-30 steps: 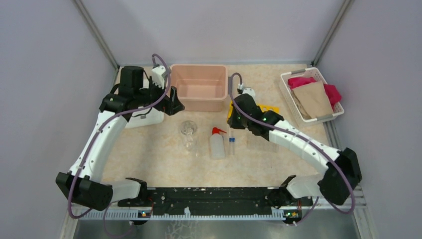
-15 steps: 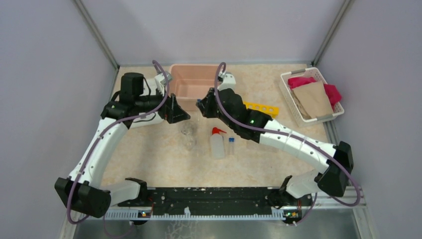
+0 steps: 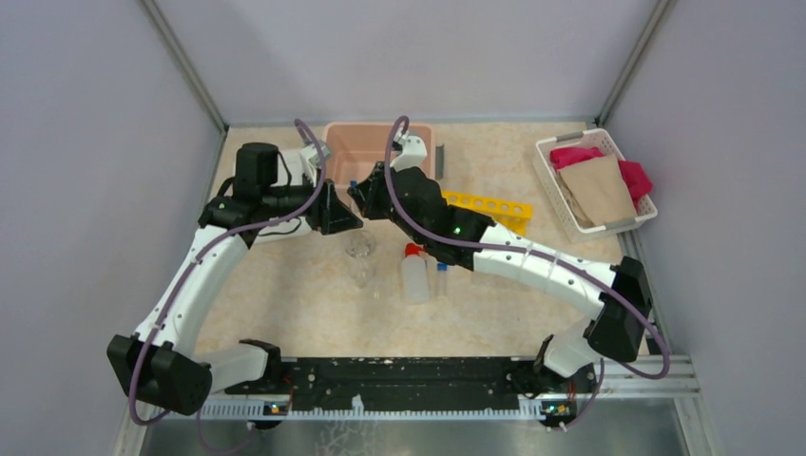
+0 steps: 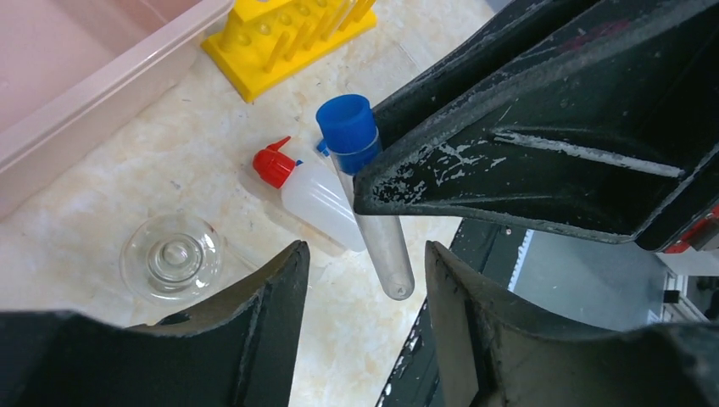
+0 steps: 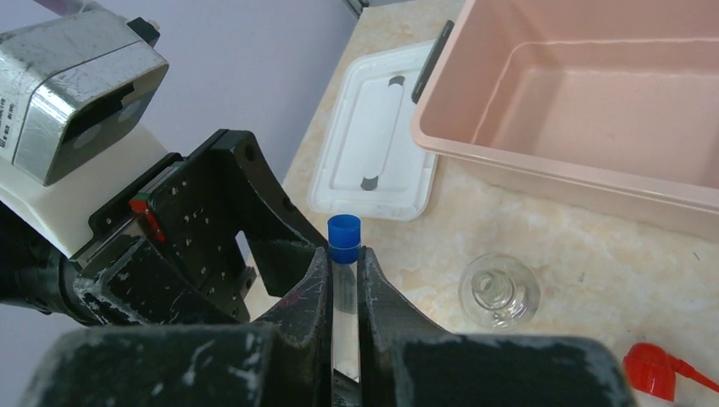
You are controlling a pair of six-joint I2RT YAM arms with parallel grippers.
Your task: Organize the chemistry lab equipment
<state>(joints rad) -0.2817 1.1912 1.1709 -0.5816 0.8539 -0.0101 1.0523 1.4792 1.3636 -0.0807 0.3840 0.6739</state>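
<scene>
A blue-capped tube [image 4: 386, 250] above the table [image 3: 285, 304]
The right fingers [image 5: 314, 297] pinch it below the cap; the left fingers [image 4: 263, 297], part-open, straddle its tip, apparently not touching.

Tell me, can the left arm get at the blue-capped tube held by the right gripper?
Likely yes: the tube sticks out of the right gripper, its free end seemingly inside the open left gripper, nothing blocking.

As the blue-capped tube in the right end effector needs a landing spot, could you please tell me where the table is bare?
Bare: the near strip between the squeeze bottle and the base rail; the far stretch between the pink bin and the white basket. Crowded: the middle, around flask, loose tube and yellow rack.
</scene>
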